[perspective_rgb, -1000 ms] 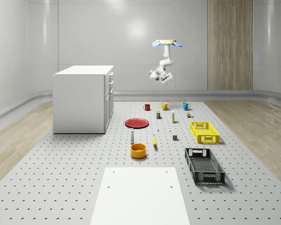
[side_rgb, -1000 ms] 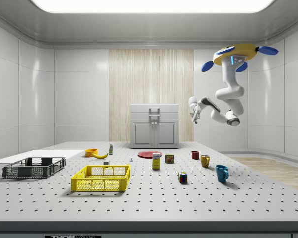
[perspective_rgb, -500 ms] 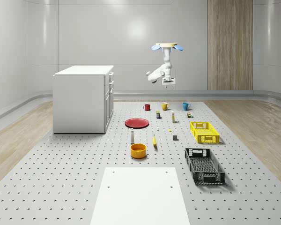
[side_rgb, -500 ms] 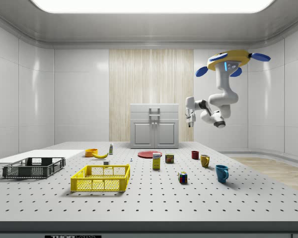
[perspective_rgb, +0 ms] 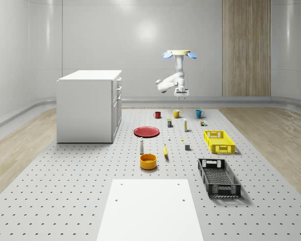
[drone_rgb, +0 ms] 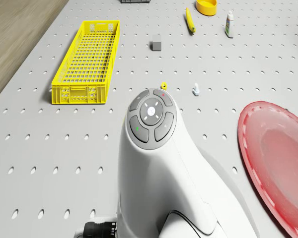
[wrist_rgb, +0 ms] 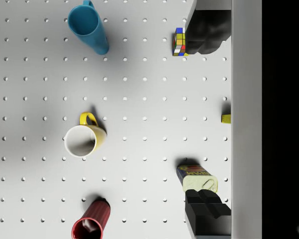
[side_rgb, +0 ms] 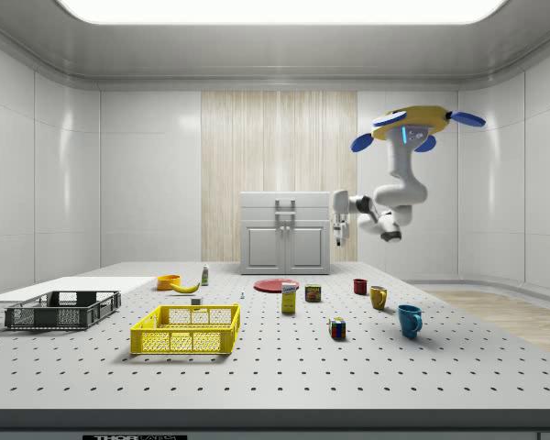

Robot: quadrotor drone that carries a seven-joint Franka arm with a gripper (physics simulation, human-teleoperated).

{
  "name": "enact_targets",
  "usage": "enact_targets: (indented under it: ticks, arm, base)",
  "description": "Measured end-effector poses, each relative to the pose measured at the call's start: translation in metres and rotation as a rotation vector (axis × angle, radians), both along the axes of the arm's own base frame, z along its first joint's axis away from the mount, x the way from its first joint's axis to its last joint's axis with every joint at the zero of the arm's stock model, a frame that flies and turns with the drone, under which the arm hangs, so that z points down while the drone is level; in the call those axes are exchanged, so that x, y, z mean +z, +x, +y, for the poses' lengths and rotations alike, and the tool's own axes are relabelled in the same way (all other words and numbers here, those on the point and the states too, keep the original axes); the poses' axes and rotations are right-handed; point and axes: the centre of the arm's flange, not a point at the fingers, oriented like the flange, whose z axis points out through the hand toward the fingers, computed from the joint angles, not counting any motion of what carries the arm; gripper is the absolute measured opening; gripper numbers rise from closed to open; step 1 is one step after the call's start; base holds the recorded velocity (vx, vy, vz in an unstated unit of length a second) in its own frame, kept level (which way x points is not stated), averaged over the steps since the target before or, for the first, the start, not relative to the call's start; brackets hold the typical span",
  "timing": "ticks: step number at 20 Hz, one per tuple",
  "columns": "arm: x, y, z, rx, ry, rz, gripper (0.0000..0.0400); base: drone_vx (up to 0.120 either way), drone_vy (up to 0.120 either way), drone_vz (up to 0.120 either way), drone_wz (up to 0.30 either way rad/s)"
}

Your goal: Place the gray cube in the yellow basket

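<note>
Gray cube (perspective_rgb: 187, 147) sits on the table just beside the yellow basket (perspective_rgb: 218, 141); the drone (perspective_rgb: 179, 53) hovers high above the mugs, gripper (wrist_rgb: 205, 117) spread wide, holding nothing.

Perforated matt grey table (perspective_rgb: 65, 191); yellow basket (drone_rgb: 87, 60) rendered as plastic lattice — red plate (drone_rgb: 280, 158) shown glossy; arm casing (drone_rgb: 159, 173) smooth, white, satin-finished; side wall panel (perspective_rgb: 246, 47) wood-grained.

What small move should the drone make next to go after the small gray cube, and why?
Probably fly forward and descend toward the small gray cube. The drone hovers high above the row of mugs, gripper open and empty, and the cube sits on the table beside the yellow basket.
</note>
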Motion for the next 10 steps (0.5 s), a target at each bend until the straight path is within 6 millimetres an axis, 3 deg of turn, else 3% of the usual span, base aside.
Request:
enact_targets:
  ticks: [5,10]
  arm:
    - [0.0000,0.0000,-0.0008,0.000,-0.008,0.000,0.0400]
    - [-0.0001,0.0000,-0.0010,0.000,-0.011,0.000,0.0400]
  base:
    - [0.120,0.000,-0.120,0.000]
    - [0.120,0.000,-0.008,0.000]
